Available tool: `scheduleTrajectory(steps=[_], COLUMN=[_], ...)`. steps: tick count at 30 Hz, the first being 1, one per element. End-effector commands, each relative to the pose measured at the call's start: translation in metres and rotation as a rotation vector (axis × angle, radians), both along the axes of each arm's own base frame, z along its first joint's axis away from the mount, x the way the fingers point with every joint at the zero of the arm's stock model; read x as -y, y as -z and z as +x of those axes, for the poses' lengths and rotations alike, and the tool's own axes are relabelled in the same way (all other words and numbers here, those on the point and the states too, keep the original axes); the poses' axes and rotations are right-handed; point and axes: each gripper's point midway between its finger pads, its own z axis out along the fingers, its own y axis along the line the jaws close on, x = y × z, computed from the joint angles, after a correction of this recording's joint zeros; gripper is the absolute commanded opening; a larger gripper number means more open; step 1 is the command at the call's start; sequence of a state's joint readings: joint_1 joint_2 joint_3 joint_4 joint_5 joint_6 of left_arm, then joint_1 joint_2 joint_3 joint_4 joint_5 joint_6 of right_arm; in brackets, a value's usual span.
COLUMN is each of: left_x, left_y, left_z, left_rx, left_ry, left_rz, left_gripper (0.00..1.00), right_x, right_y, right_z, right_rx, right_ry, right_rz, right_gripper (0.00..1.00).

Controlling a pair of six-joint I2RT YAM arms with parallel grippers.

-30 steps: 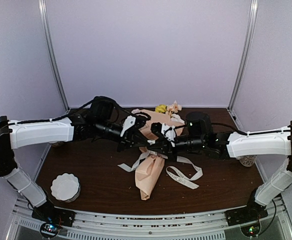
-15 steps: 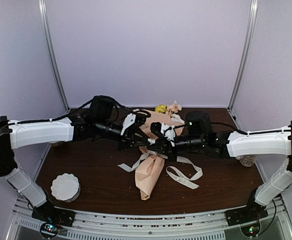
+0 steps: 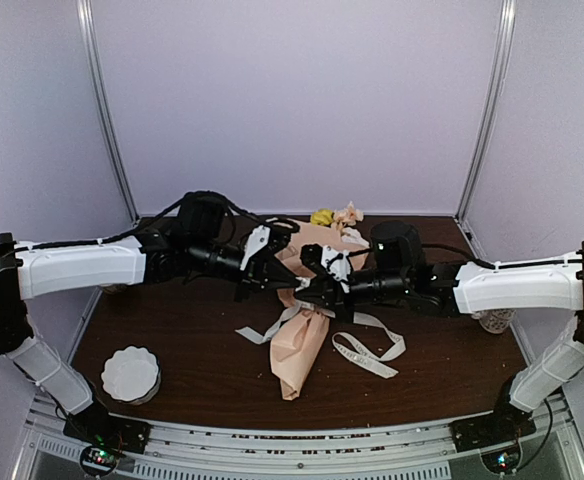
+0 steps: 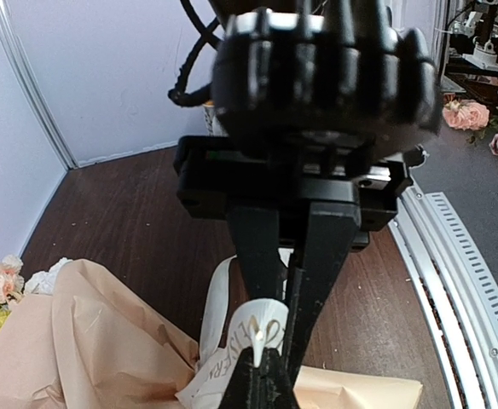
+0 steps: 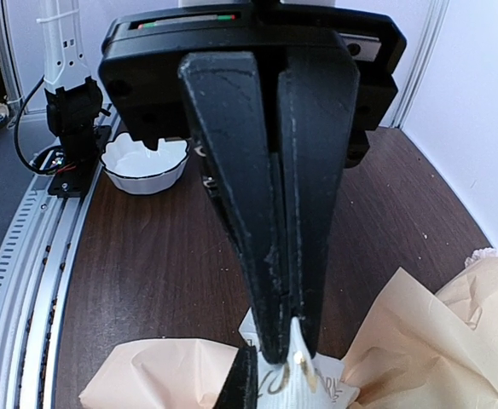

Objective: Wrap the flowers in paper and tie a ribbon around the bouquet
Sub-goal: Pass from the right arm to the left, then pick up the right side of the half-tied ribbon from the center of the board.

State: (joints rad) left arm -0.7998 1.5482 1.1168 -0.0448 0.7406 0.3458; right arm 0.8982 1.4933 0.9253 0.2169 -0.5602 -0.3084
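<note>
The bouquet, a peach-pink paper cone, lies across the table's middle with its tail toward me. The flowers poke out at its far end. The cream ribbon crosses the cone's waist, its loose ends trailing on both sides. My left gripper and right gripper meet tip to tip over that waist. In the left wrist view the left gripper is shut on a printed ribbon loop above the paper. The right gripper is shut on another fold of ribbon.
A white scalloped bowl stands at the near left, and shows as the bowl in the right wrist view. A small patterned cup sits under the right forearm. Metal rails run along the near edge.
The left gripper has stayed where it was. The bouquet and the ribbon's loose ends lie as before.
</note>
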Motion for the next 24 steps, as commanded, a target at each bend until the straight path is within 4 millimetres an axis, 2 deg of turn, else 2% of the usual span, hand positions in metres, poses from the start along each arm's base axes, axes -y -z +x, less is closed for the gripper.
scheduleTrajectory(steps=[1, 2, 6, 12, 15, 17, 19, 22, 24], left_x=[-0.002, -0.003, -0.005, -0.008, -0.007, -0.007, -0.006, -0.007, -0.007], left_y=[-0.010, -0.009, -0.006, 0.002, 0.004, 0.001, -0.001, 0.001, 0.002], left_z=[0.000, 0.002, 0.009, 0.020, 0.023, 0.023, 0.023, 0.026, 0.026], left_rx=[0.029, 0.030, 0.028, 0.025, 0.015, 0.010, 0.006, -0.002, -0.003], left_ry=[-0.015, -0.031, -0.087, -0.161, -0.177, -0.182, -0.183, -0.202, -0.209], left_rz=[-0.041, -0.039, -0.047, -0.045, -0.045, -0.061, -0.072, -0.077, -0.077], left_gripper=[0.00, 0.00, 0.00, 0.00, 0.00, 0.00, 0.00, 0.00, 0.00], right_x=[0.001, 0.003, 0.015, 0.045, 0.079, 0.108, 0.133, 0.165, 0.175], right_y=[-0.005, -0.004, 0.005, 0.015, 0.018, 0.032, 0.052, 0.094, 0.117], right_z=[0.009, 0.010, 0.010, 0.006, 0.027, 0.036, 0.037, 0.021, 0.004], right_rx=[-0.007, -0.019, -0.077, -0.175, -0.243, -0.320, -0.422, -0.568, -0.650], right_ry=[0.050, 0.067, 0.127, 0.259, 0.518, 0.709, 0.853, 0.997, 1.021], right_rz=[-0.005, -0.011, -0.042, -0.036, -0.040, -0.121, -0.227, -0.403, -0.498], right_gripper=[0.13, 0.20, 0.35, 0.40, 0.42, 0.43, 0.43, 0.44, 0.44])
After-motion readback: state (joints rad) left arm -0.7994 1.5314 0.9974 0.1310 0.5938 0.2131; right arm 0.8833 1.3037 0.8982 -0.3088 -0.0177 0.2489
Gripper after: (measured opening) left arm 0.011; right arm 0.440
